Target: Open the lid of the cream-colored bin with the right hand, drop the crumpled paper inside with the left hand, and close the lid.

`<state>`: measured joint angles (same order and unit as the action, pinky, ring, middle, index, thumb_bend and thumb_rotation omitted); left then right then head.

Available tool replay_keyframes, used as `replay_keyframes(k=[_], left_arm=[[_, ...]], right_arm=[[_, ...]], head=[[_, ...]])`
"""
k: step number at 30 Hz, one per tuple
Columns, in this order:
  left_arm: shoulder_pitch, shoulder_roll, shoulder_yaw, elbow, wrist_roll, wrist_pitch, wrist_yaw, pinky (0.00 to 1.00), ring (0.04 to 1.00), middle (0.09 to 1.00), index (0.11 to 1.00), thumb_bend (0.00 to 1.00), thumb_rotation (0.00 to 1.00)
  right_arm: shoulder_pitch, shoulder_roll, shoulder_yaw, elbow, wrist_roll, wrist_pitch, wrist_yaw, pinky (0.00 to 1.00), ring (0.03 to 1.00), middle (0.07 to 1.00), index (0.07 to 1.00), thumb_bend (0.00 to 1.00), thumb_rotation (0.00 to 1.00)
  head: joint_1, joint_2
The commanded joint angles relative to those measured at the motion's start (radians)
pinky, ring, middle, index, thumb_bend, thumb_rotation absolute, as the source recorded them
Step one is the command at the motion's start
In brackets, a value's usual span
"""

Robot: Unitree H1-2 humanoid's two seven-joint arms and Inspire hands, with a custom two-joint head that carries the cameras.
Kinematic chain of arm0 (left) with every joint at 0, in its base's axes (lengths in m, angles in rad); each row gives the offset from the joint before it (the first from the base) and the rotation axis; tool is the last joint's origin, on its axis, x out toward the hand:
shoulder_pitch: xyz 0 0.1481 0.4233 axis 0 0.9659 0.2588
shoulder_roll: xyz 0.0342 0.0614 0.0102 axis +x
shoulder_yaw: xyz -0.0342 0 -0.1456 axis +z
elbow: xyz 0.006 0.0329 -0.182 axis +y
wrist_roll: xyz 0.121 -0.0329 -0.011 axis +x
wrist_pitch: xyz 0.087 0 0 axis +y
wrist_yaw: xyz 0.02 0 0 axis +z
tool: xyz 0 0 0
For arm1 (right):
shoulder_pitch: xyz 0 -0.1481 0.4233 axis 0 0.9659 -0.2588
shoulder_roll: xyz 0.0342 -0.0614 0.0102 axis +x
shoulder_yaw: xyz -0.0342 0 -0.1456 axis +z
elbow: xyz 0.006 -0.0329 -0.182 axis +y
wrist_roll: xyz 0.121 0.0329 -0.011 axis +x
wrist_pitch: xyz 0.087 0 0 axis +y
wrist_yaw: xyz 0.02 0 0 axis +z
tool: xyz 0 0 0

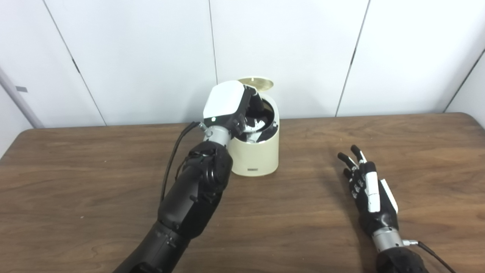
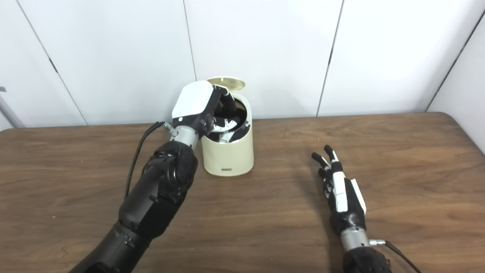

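The cream-colored bin stands upright on the brown wooden table, toward the far edge, close to the white panelled wall. Its round lid is raised and stands open at the rear of the bin's rim. A small dark label sits low on the bin's front wall; its writing is too small to read.

The left hand is positioned over the bin's opening. Its white back cover faces the cameras, and its fingers curl downward into the dark interior. White and black shapes show inside the opening beneath the hand. Whether these are finger parts or the crumpled paper cannot be determined, so the grasp state of the left hand cannot be determined either. A black cable runs along the left forearm to the wrist.

The right hand is to the right of the bin, well apart from it, low over the table surface. Its fingers are extended and spread, pointing toward the far edge, and it holds nothing.
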<state>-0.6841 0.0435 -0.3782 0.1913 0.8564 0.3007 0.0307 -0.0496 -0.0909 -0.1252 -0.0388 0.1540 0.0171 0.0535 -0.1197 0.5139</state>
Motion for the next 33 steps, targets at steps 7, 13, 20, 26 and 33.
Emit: replay_keyframes(k=[7,13,20,26,33], left_arm=[[-0.012,0.005,0.024,-0.057,-0.009,-0.035,0.039,0.29,0.404,0.533,0.515,0.47,0.0],[0.004,0.009,0.038,-0.094,-0.023,-0.044,0.035,0.29,0.401,0.526,0.494,0.47,0.0],[0.026,0.018,0.042,-0.141,-0.014,-0.05,0.038,0.29,0.393,0.519,0.496,0.47,0.0],[0.057,0.033,0.054,-0.18,-0.026,-0.095,0.058,0.29,0.401,0.518,0.52,0.47,0.0],[0.101,0.057,0.085,-0.173,-0.075,-0.27,0.162,0.31,0.398,0.517,0.477,0.47,0.0]], right_arm=[[0.019,-0.015,-0.009,0.022,0.009,0.005,0.006,1.0,1.0,0.901,0.971,0.67,1.0],[0.016,-0.016,-0.01,0.023,0.016,0.01,0.01,1.0,1.0,0.895,0.964,0.66,1.0],[0.011,-0.023,-0.011,0.026,0.01,0.016,0.006,1.0,1.0,0.89,0.966,0.66,1.0],[0.009,-0.034,-0.011,0.028,0.015,0.017,0.015,1.0,1.0,0.889,0.977,0.64,1.0],[0.008,-0.041,-0.011,0.029,0.018,0.022,0.019,1.0,1.0,0.884,0.963,0.63,1.0]], head=[[0.003,0.001],[0.005,0.001],[0.008,0.0],[0.011,-0.001],[0.012,-0.001]])
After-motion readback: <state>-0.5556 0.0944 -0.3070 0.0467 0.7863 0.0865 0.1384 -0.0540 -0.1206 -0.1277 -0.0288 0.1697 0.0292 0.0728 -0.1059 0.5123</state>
